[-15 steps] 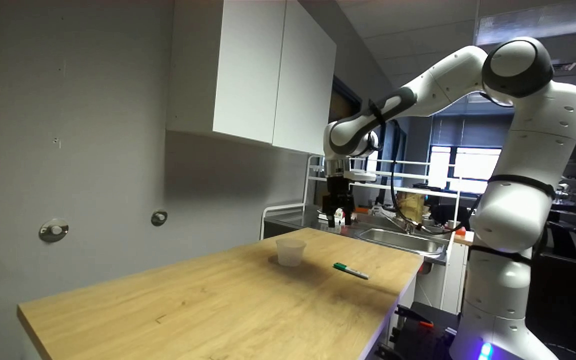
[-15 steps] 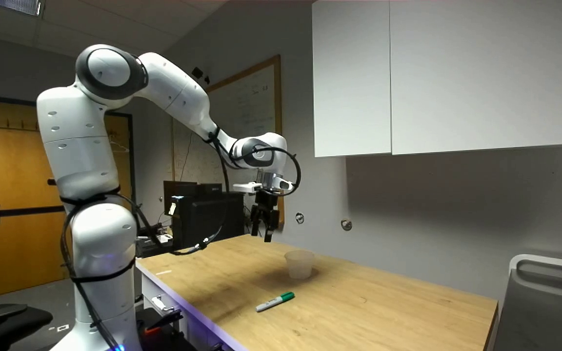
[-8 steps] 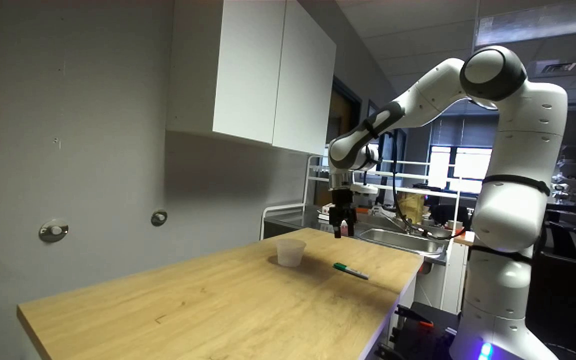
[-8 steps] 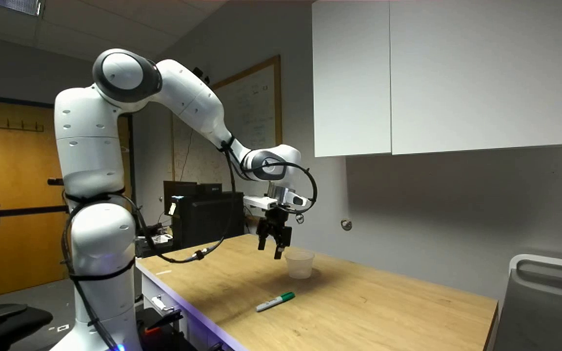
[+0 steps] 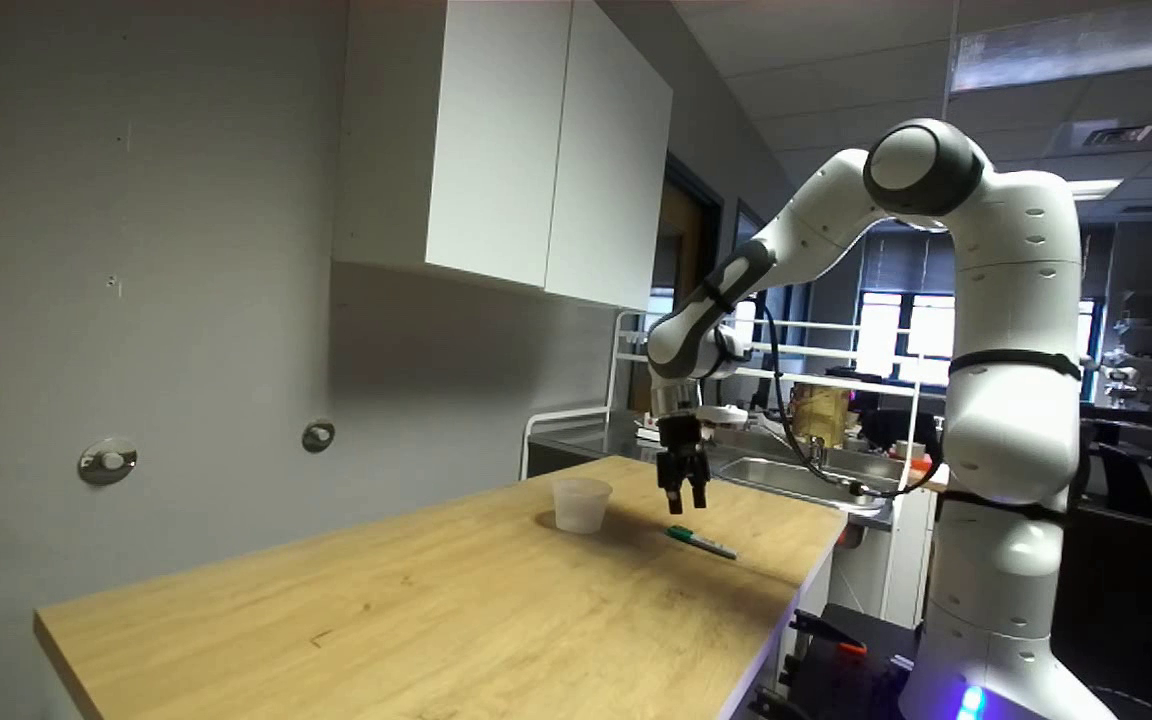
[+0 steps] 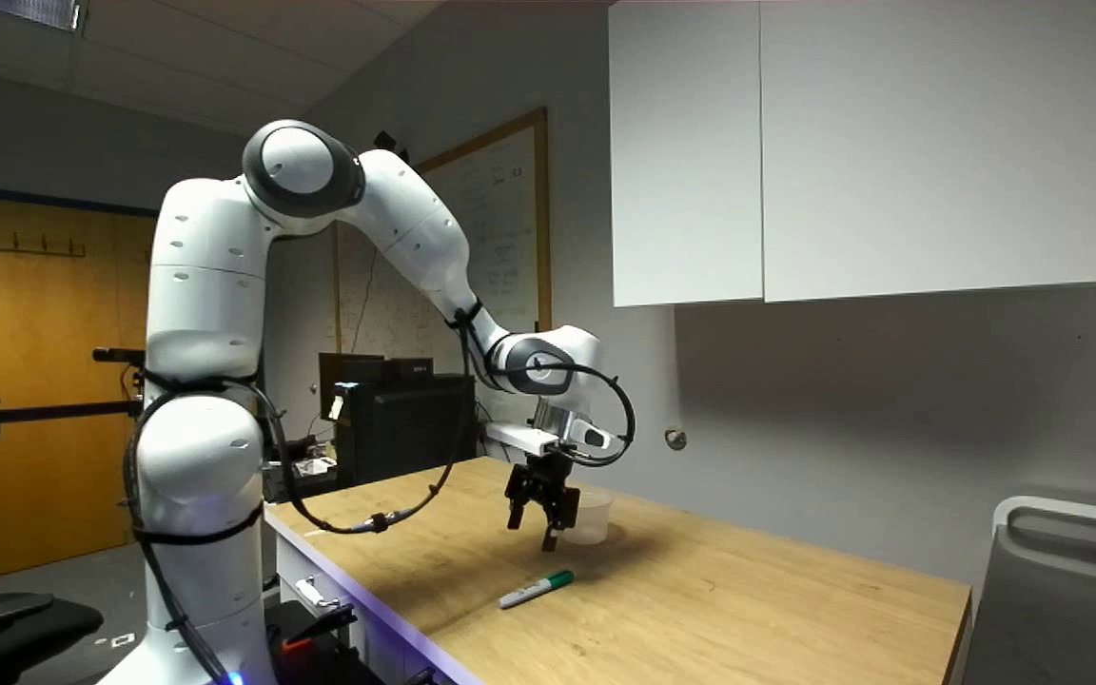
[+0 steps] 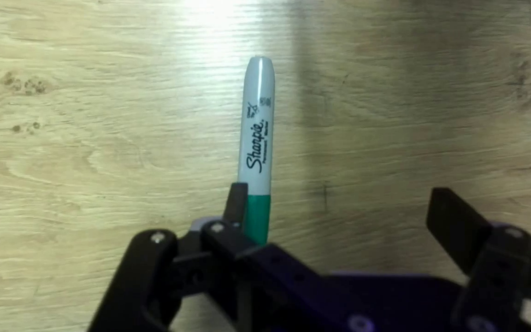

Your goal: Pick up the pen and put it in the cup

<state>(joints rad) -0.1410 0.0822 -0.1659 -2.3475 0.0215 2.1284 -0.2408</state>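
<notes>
Wrist view, from left: a finger (image 7: 236,203) of the robot's gripper (image 7: 339,188) partly hides the green cap of the pen (image 7: 256,147), a gray-barreled Sharpie lying flat on the wooden table (image 7: 109,161); the opposite finger stands well apart at right, jaws spread wide with nothing in their hold. We see, in an exterior view, the pale translucent cup (image 5: 581,508) upright on the table, then the gripper hanging above the surface, the pen just below and apart from it, green end nearer the cup, and the white arm (image 5: 1011,300) at far right.
</notes>
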